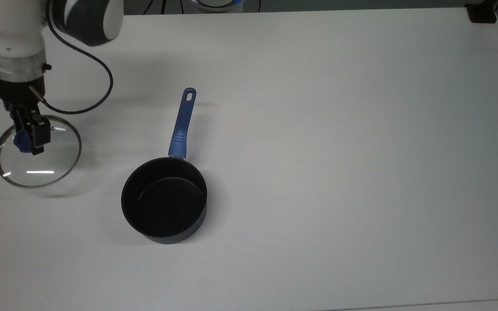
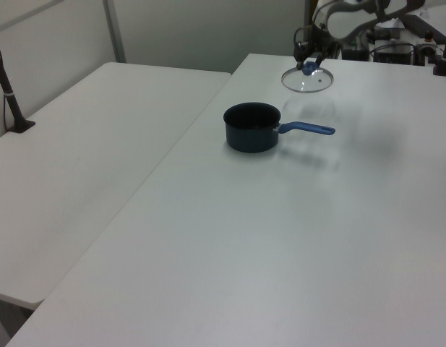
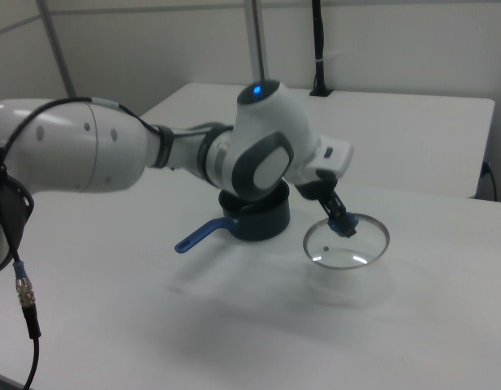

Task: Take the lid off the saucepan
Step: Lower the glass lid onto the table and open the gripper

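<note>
Lid off the pan, carried clear and not yet set down.

The gripper (image 1: 27, 137) is clenched on the blue knob of the lid (image 1: 41, 162), holding the glass disc by its centre near the tabletop's (image 1: 318, 129) left edge in the top view; the right view shows the lid (image 3: 347, 244) hanging a little above the surface with its shadow below it, so it looks airborne rather than resting. The saucepan (image 1: 164, 201) stands open and well apart from the lid, its blue handle pointing toward the top view's far edge. By my reading the removal itself is done; what remains is lowering the lid onto the tabletop and letting go.
</note>
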`<state>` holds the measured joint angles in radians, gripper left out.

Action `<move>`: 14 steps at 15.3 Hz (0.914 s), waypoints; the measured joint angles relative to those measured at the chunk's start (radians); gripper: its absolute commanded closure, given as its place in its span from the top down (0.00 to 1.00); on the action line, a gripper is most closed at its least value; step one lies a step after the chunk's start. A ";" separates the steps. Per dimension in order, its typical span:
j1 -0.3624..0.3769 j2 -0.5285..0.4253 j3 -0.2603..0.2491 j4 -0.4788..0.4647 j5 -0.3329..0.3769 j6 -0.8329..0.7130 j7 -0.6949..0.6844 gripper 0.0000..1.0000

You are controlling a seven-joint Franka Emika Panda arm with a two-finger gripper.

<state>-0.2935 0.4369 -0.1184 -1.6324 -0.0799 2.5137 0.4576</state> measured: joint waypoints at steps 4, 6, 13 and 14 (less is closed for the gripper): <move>-0.001 0.014 0.007 -0.073 0.000 0.073 0.000 0.40; -0.002 0.025 0.011 -0.086 0.000 0.073 0.000 0.40; -0.002 0.052 0.022 -0.092 0.005 0.073 0.001 0.57; -0.002 0.052 0.022 -0.093 0.008 0.074 0.001 0.62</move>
<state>-0.2955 0.4893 -0.0965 -1.7251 -0.0721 2.5873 0.4590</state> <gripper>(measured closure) 0.339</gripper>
